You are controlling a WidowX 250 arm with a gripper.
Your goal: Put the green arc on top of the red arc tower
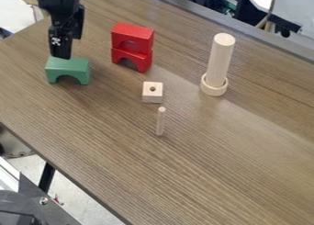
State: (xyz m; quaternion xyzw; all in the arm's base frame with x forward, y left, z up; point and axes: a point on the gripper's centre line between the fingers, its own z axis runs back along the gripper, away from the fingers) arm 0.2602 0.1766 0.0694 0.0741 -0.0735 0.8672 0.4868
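– "Where is the black gripper (60, 57) hanging?"
– "In the upper left of the camera view, pointing down at the far top edge of the green arc (67, 68), with the arm (58, 1) coming in from the top edge. Whether the gripper is gripping the arc or merely hovering by it, I'm not able to tell."
– "And the tower?"
– "The green arc is standing on the wooden table (215, 160), opening downward, apart from the red arc tower. There, an upper red arc (138, 33) is resting on a lower red arc (144, 62)."
– "What else is sharing the tabletop?"
– "A pale block with a hole (152, 96) is sitting near the tower, and a thin peg (160, 122) is standing just beside it. Farther right, a tall wooden cylinder (219, 61) is rising from a round base (215, 88)."
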